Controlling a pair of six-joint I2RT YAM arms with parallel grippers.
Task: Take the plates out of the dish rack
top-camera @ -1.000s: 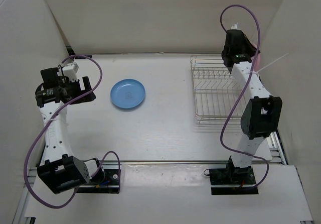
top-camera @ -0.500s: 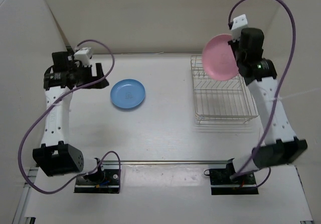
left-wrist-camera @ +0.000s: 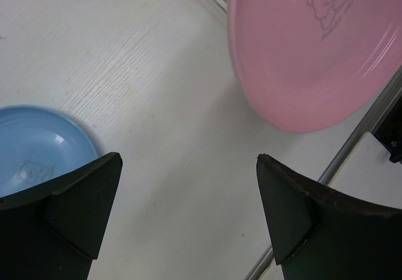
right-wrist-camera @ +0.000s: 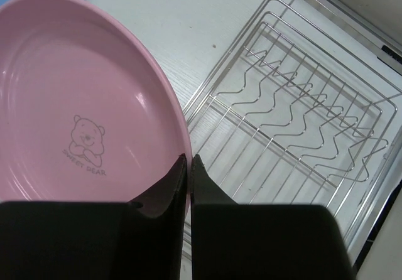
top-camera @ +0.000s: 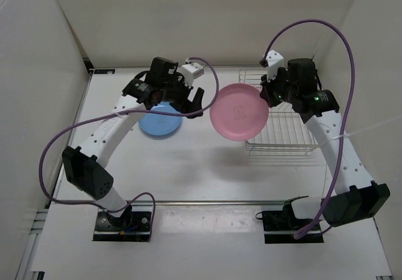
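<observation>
The pink plate (top-camera: 237,112), bear print facing up, hangs above the tabletop (top-camera: 188,167). The right tool (top-camera: 269,98) pinches its 3 o'clock rim, and the plate overlaps the 9 o'clock edge of the silvery wire dish rack (top-camera: 286,132). The light blue plate (top-camera: 160,124) lies flat at the pink plate's 9 o'clock.

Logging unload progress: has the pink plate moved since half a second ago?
Yes. The pink plate went left and nearer, from the dish rack's far-left corner to beside its left edge.
</observation>
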